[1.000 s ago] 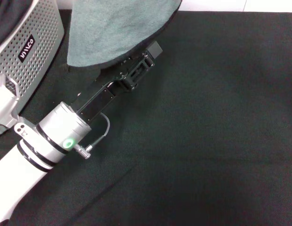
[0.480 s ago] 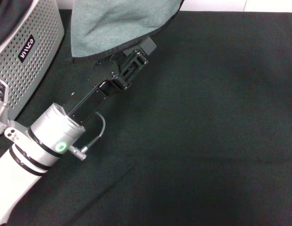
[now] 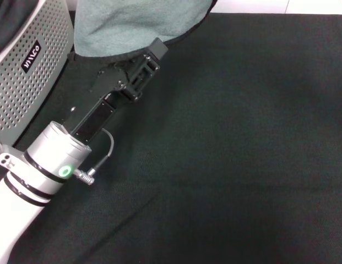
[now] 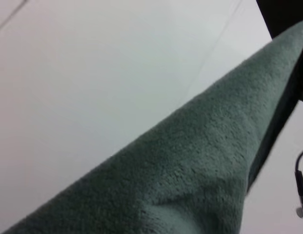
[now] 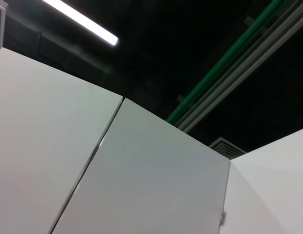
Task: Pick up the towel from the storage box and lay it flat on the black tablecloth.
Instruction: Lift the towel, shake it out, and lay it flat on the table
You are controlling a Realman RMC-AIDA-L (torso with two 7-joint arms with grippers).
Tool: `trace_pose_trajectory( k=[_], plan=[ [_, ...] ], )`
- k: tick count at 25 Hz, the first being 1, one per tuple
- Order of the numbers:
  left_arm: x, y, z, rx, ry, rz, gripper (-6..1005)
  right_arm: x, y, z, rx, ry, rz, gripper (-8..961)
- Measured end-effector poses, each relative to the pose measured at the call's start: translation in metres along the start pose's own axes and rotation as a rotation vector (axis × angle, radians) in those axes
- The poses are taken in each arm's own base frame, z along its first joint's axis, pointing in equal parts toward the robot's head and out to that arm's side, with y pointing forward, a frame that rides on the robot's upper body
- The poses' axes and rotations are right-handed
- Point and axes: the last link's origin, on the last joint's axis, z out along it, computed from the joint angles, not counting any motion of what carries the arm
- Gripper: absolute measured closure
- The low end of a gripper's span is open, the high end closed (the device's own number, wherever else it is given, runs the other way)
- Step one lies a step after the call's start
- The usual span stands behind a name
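Observation:
The towel (image 3: 137,25) shows its grey-green side with black edge trim and hangs at the far left of the black tablecloth (image 3: 226,154). My left gripper (image 3: 151,52) reaches from the lower left and is part open at the towel's lower edge, its fingertips partly hidden by the fabric. The towel fills much of the left wrist view (image 4: 200,170). The light-grey perforated storage box (image 3: 27,60) stands at the far left, just beside the left arm. My right gripper is out of view; its wrist view shows only ceiling and wall panels.
The tablecloth stretches wide to the right and toward the front. A pale floor strip (image 3: 270,5) runs beyond the cloth's far edge. A thin cable (image 3: 104,154) loops off the left wrist.
My left gripper has moved farther away and to the left, toward the box. The towel's lower edge has shifted the same way.

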Motion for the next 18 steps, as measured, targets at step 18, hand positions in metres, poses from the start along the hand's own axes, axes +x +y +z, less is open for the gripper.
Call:
trace_pose_trajectory(
  k=[18],
  plan=[
    [0.019, 0.015, -0.009, -0.093, 0.134, 0.016, 698, 0.004, 0.001, -0.008, 0.019, 0.023, 0.006, 938]
  ],
)
